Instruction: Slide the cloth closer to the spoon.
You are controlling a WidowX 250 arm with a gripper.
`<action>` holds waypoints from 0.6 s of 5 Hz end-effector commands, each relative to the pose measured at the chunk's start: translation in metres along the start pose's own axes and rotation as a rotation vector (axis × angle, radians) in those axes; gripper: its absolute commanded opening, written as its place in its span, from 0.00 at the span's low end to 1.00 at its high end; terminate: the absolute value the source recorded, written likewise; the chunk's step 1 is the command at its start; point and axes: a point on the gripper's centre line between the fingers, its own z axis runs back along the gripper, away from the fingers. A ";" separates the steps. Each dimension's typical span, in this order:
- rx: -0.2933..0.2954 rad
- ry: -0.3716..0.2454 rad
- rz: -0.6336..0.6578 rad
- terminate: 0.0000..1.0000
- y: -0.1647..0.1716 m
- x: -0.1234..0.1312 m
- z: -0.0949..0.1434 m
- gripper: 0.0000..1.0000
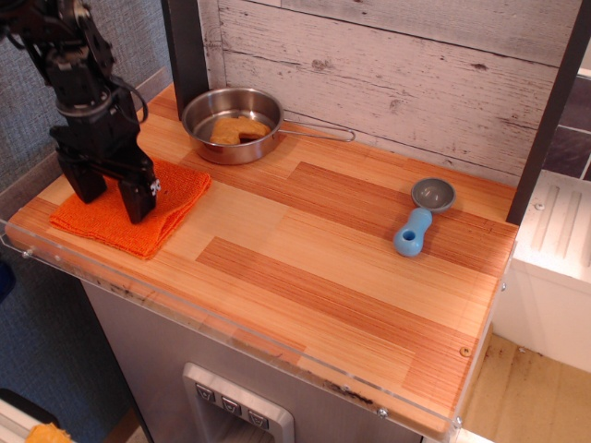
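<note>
The bright orange folded cloth (pixel 129 210) lies at the left end of the wooden counter, near the front-left corner. My black gripper (pixel 114 199) stands over the middle of it, its two fingers spread apart and pointing down, tips at or just above the fabric; I cannot tell whether they touch it. Nothing is held between the fingers. The spoon (pixel 421 216), with a light-blue handle and a round grey bowl, lies far off at the right end of the counter.
A round steel pan (pixel 233 124) with a wire handle holds a tan-yellow spongy piece (pixel 238 130) at the back left. A whitewashed plank wall runs behind. A dark post (pixel 185 46) stands at the back left. The counter's front edge has a clear plastic lip (pixel 231 325).
</note>
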 end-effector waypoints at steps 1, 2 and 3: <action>0.007 0.049 -0.005 0.00 0.002 -0.001 -0.025 1.00; -0.003 0.050 -0.012 0.00 -0.004 -0.001 -0.025 1.00; -0.036 0.037 -0.024 0.00 -0.020 -0.001 -0.019 1.00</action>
